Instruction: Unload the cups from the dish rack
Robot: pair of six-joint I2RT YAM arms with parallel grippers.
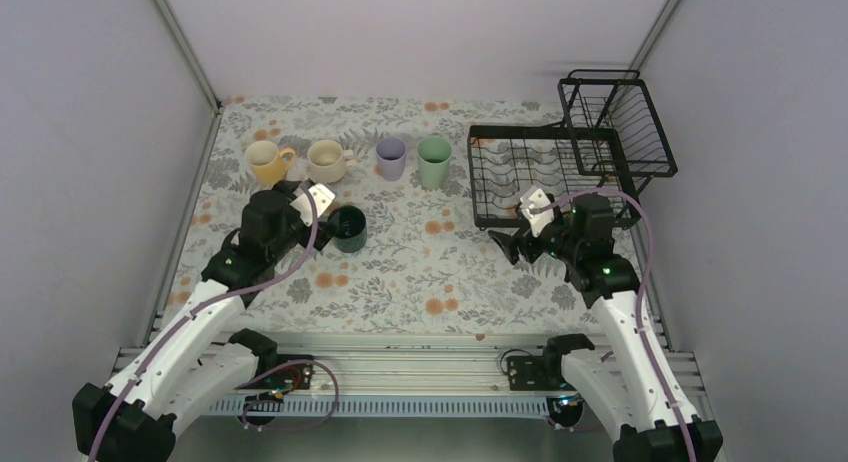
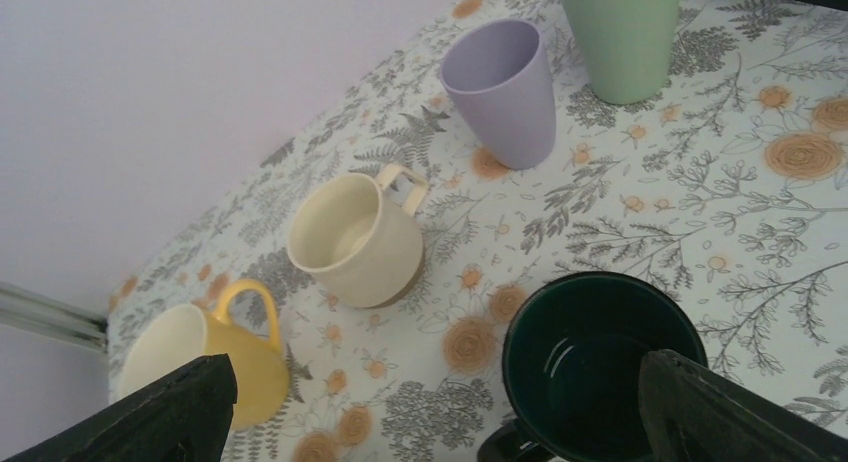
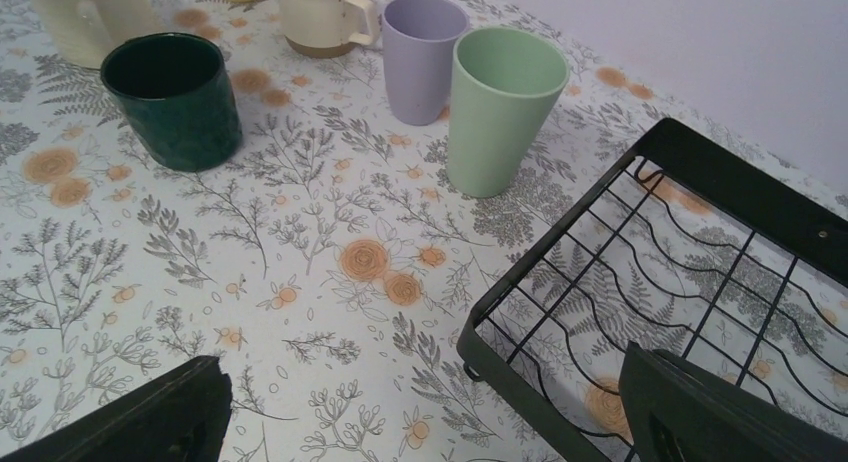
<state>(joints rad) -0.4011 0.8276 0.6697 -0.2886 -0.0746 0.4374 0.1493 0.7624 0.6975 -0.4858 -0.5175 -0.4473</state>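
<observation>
Seeing no cup in the dish rack [image 1: 472, 177], neither in the tray slots nor in the raised basket. Counting six on the tabletop [image 1: 420, 272] to its left: yellow mug [image 1: 268, 162], cream mug [image 1: 327, 161], lavender tumbler [image 1: 391, 158] and mint tumbler [image 1: 434, 161] in a far row, dark green mug [image 1: 348, 228] and another pale mug in front, all upright. Reading the unload as probably finished. Left tool [image 1: 322, 210] spread wide, pinching nothing, hovering just above and beside the dark green mug, rim showing between the fingers [image 2: 170, 417] in the wrist view. Main risk there: could clip the rim or handle if pulled back low or sideways, tipping the mug or shoving it toward the cream mug nearby. Right tool [image 1: 515, 244] also spread and empty, sitting near the rack's front corner. Could hook a finger on the wire rail and drag the rack if swung without lifting first. Also flagging the lavender and mint tumblers: tall, narrow, close together, so likely easy to topple with any stray sweep across the far row.
</observation>
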